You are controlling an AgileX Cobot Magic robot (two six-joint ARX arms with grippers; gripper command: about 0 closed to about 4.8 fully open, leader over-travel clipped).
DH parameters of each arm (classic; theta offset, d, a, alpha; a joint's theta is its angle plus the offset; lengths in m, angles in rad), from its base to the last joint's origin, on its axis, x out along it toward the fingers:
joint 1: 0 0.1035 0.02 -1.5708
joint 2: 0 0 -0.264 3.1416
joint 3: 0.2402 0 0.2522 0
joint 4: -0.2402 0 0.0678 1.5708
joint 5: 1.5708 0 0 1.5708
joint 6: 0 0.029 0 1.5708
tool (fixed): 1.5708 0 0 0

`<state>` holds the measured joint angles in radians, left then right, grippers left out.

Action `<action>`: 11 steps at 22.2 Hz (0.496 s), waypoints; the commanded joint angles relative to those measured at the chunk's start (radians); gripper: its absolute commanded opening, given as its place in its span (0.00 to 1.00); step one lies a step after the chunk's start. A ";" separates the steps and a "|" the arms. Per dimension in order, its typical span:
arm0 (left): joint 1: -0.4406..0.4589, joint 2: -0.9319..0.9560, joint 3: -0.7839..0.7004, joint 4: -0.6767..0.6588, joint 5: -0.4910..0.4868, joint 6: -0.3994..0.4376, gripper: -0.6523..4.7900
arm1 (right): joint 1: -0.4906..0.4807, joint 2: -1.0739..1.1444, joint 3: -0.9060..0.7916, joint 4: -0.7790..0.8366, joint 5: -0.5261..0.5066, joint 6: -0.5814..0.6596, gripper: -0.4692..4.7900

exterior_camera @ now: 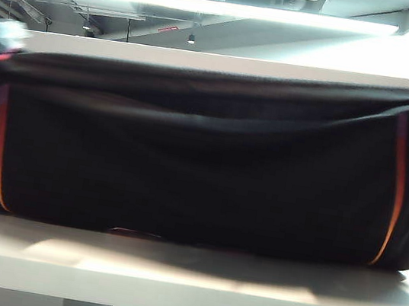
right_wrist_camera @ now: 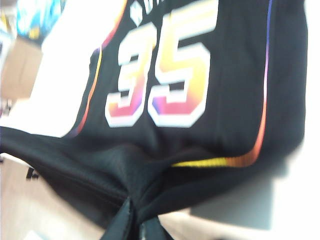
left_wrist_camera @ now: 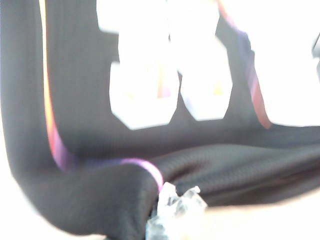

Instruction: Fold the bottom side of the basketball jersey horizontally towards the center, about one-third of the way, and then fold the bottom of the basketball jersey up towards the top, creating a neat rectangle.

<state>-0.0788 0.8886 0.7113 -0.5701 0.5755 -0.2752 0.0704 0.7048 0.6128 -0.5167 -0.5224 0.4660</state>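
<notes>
Black basketball jersey (exterior_camera: 201, 176) of fine ribbed mesh, lifted off the white desk (exterior_camera: 186, 277) into a wide sagging curtain — long axis running side to side, lower edge resting on the desk. Thin orange-to-purple piping (exterior_camera: 397, 189) curving down each side. Left pincer (left_wrist_camera: 172, 212) clamped shut on a bunched corner of the fabric. Right pincer (right_wrist_camera: 134, 225) likewise closed on a gathered fold — beyond it, blocky numerals 35 (right_wrist_camera: 160, 70), white-edged, graded yellow to pink.
</notes>
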 commanded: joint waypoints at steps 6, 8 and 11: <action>0.027 0.476 0.179 0.454 -0.037 -0.052 0.11 | -0.038 0.611 0.210 0.493 0.048 0.026 0.09; 0.038 0.603 0.270 0.475 -0.041 -0.040 0.11 | -0.038 0.764 0.333 0.495 0.046 -0.002 0.09; 0.038 0.713 0.340 0.563 -0.054 -0.006 0.13 | -0.038 0.874 0.429 0.501 0.050 -0.053 0.10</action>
<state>-0.0437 1.5723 1.0309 -0.0731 0.5358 -0.3092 0.0334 1.5581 1.0096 -0.0319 -0.4744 0.4541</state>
